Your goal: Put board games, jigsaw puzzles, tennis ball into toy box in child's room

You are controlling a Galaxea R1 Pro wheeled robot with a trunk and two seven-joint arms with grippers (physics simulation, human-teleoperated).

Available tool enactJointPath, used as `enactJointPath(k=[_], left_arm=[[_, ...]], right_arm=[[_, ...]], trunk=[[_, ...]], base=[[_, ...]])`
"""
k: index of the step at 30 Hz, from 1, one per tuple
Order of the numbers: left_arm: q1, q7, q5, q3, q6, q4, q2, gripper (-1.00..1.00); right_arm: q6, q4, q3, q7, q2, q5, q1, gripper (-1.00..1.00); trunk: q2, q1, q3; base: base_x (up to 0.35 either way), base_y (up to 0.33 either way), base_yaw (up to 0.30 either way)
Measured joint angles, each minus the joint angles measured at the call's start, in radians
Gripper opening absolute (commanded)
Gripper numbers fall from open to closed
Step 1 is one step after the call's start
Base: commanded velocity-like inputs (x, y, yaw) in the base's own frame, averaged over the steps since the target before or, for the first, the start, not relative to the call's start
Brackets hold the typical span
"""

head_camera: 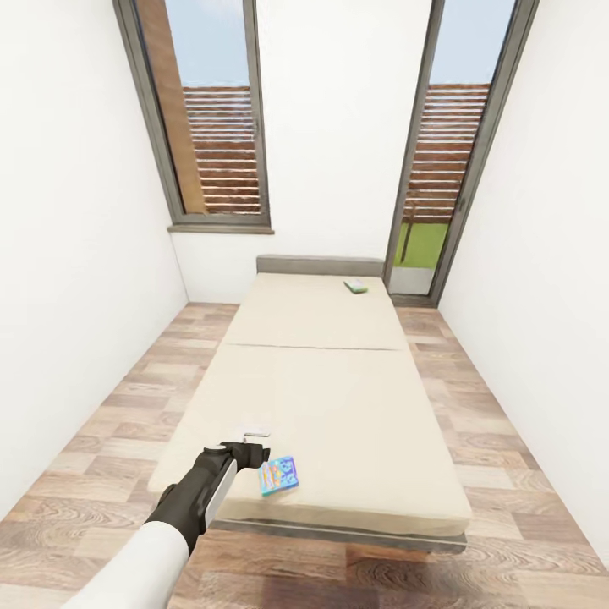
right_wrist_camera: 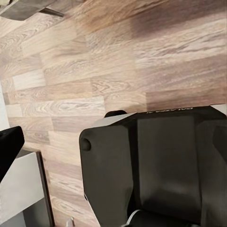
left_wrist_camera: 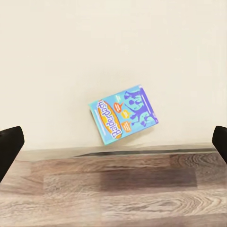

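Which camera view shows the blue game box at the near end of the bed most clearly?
The left wrist view: the blue game box lies near the middle of the picture, unobstructed, and its printed cover is large enough to see. The head view shows the same box small, on the bed just beside the left gripper. The right wrist view looks at the wooden floor.

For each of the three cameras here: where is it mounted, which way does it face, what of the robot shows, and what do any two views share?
Head view: from the head, looking forward and down along the bed toward the windows; the left arm and left gripper show.
Left wrist view: on the left arm, facing the blue board game at the mattress edge; dark fingertips frame it, spread wide.
Right wrist view: on the right arm, facing down at the wood floor and the robot's dark base.
Shared: head and left wrist views both show the blue board game.
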Motion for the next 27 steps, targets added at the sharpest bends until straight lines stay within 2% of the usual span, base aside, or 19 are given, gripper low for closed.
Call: enactJointPath(k=[27], left_arm=[[0.000, 0.004, 0.001, 0.001, -0.005, 0.000, 0.000, 1.00]], right_arm=[[0.003, 0.000, 0.000, -0.002, 0.001, 0.000, 0.000, 1.00]], trunk=[[0.000, 0.000, -0.045]], base=[[0.001, 0.001, -0.079]])
